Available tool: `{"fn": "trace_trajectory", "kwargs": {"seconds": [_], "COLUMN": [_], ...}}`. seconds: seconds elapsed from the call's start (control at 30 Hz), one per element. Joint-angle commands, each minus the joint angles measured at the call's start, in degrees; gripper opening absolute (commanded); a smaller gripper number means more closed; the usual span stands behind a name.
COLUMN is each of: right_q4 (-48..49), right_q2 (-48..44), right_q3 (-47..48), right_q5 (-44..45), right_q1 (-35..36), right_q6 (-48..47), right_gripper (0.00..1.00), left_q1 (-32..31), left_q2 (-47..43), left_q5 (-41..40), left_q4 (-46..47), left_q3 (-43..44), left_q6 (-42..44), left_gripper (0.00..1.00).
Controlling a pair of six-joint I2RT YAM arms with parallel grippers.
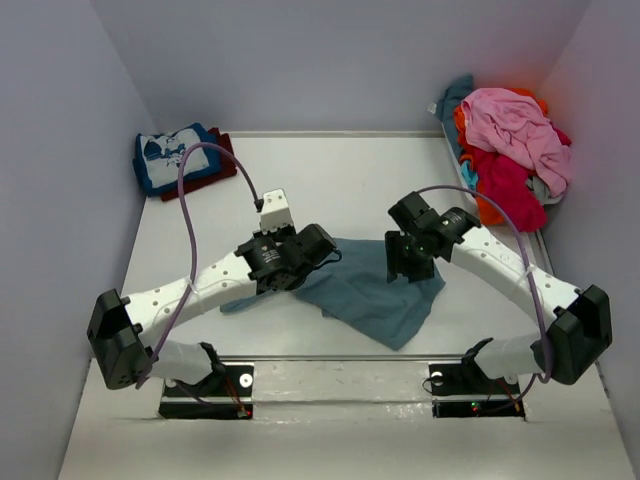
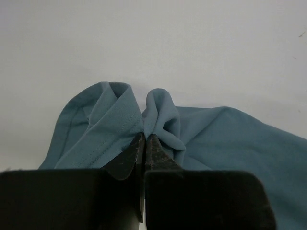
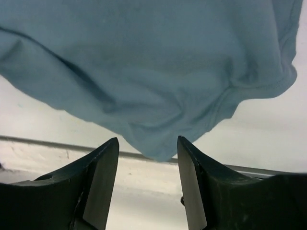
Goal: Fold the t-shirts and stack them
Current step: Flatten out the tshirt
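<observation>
- Top view: the slate-blue tee (image 1: 375,290) lies rumpled at lower centre on the tabletop (image 1: 330,180), between the left hand (image 1: 322,252) and the right hand (image 1: 408,262). A folded stack (image 1: 175,160) is seen at upper left and an unfolded pile (image 1: 510,150) at upper right. Since the tee is held on one side only, a pull from the left would probably drag it into a twist rather than flatten it. The tabletop is pale and smooth, so little friction can be counted on. Plain grey walls (image 1: 330,60) close in on three sides, and the pile is heaped against the right one, where a loose sleeve could be caught by a passing arm.
- Left wrist view: the left hand (image 2: 145,139) is clenched on a bunched fold of the tee (image 2: 230,139), beside a stitched hem. The pinch sits at the very fingertips, so the cloth could slip out under tension, and the gather may set a crease. Bare white tabletop (image 2: 144,43) fills the upper frame.
- Right wrist view: the right hand (image 3: 147,143) stands open with nothing gripped. A rounded corner of the tee (image 3: 144,62) lies just before the gap. A careless closing might take too little cloth or snag the hem. Tabletop (image 3: 268,129) shows at right.
</observation>
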Motion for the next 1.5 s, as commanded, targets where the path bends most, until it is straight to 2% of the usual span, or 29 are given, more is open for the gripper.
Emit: {"fn": "trace_trajectory", "kwargs": {"seconds": [0.0,0.13,0.17,0.23,0.3,0.43,0.57,0.97,1.17,1.47], "right_q4": [-5.43,-5.62,-5.97,-6.58,-6.5,-6.5,-3.17,1.06,-2.19,-0.53], "right_q2": [-0.89,-2.02,-2.36,-2.46,-3.24,-3.25,0.17,9.23,9.58,11.78], "right_q3": [1.66,1.05,0.87,-0.27,-1.41,-2.91,-3.43,-8.89,-7.39,-10.91], "right_q5": [-2.82,-3.53,-5.96,-7.3,-7.39,-8.1,-8.01,-18.9,-18.64,-20.05], "right_q1": [0.75,0.75,0.75,0.75,0.75,0.75,0.75,0.75,0.75,0.75], "right_q6": [-2.57,-2.58,-2.58,-2.49,-2.4,-2.67,-2.05,-5.74,-6.27,-6.01], "right_gripper": [0.62,0.65,0.65,0.65,0.66,0.66,0.68,0.71,0.71,0.66], "left_q1": [3.12,7.24,10.13,11.82,13.58,18.75,18.77,22.99,24.84,26.59], "left_q2": [1.76,4.22,6.22,7.82,9.14,14.31,17.23,26.1,26.55,25.23], "left_q5": [0.79,3.69,6.13,7.9,8.87,15.72,16.96,22.23,23.38,24.26], "left_q4": [8.18,12.58,12.76,14.51,18.1,19.89,20.58,21.29,22.87,23.57], "left_q3": [0.35,0.88,1.31,1.67,1.84,4.55,6.59,10.28,11.16,12.13], "left_q6": [2.21,6.45,7.75,9.25,13.65,17.09,19.45,20.78,21.65,22.62], "left_gripper": [0.06,0.06,0.06,0.06,0.06,0.06,0.06,0.06,0.06,0.06]}}
